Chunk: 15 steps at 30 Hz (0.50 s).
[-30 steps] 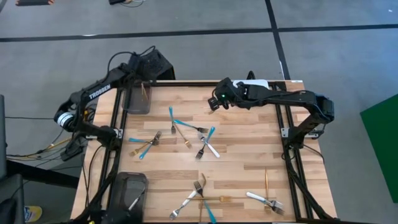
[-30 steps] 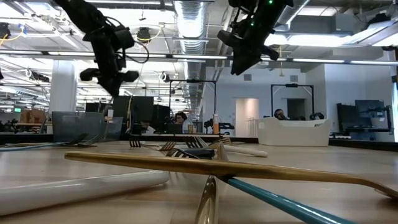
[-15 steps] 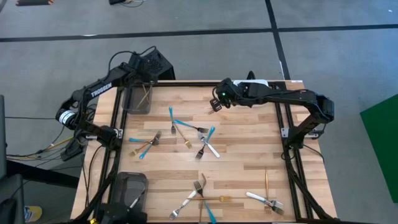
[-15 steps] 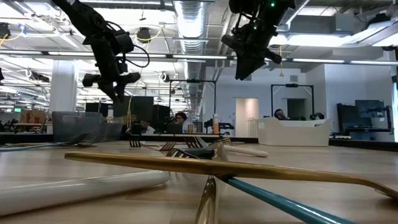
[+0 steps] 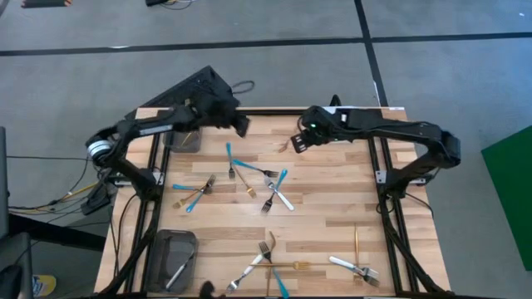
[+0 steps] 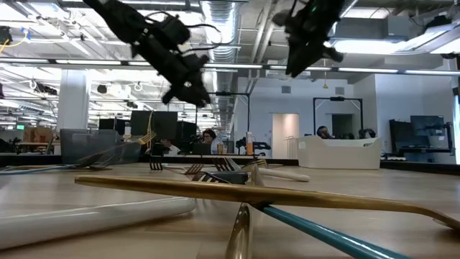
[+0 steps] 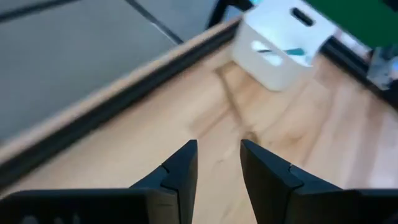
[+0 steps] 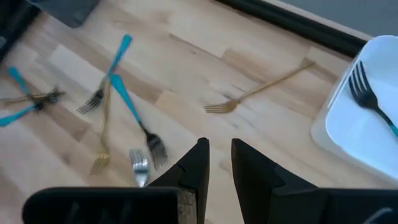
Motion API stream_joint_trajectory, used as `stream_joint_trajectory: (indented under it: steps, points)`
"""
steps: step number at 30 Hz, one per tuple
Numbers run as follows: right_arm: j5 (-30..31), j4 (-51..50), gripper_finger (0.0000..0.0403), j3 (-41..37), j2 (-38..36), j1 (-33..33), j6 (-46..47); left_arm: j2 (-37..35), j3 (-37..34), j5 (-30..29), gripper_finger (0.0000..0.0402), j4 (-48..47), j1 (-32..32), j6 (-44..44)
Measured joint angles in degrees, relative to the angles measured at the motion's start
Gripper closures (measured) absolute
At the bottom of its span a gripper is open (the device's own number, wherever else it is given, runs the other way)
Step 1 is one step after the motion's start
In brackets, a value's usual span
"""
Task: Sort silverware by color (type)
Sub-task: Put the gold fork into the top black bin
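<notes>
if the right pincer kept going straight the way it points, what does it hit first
Probably the gold fork lying alone on the wooden table, straight ahead of the right pincer; beyond it comes the table's dark edge. Depth is uncertain.

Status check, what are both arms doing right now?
Left end effector open, empty, over table's far edge. Right end effector empty, above a gold fork. Nothing in the way.

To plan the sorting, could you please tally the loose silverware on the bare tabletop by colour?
Blue-handled forks: 6
Gold forks: 6
Silver or white pieces: 3
Total: 15, approximate where pieces overlap.
</notes>
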Motion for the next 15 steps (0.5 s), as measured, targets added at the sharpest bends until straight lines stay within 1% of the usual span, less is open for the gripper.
stream_joint_trajectory:
  steps: [4,7,8,10,11,15]
  points:
    - [0.56,-4.97,0.0309,0.00,-3.81,1.69,3.44,7.13,1.26,2.18,0.0285,5.14,-2.71,-4.35]
    - [3.40,-7.98,0.0309,0.00,-5.58,4.17,6.69,13.85,6.13,3.28,0.0284,5.36,-4.62,-5.23]
    - [4.55,-8.83,0.0309,0.00,-6.08,4.94,7.30,16.18,8.51,4.62,0.0284,4.95,-5.16,-5.12]
    - [7.01,-10.06,0.0309,0.00,-6.39,6.80,8.44,21.11,14.31,7.28,0.0283,2.10,-6.14,-4.37]
    - [7.67,-10.50,0.0309,0.02,-6.55,7.61,9.05,23.15,17.60,7.26,0.0283,-0.44,-6.54,-3.97]
    - [8.08,-13.99,0.0309,0.00,-6.79,10.11,12.84,30.66,30.45,3.01,0.0283,-14.71,-8.04,-3.57]
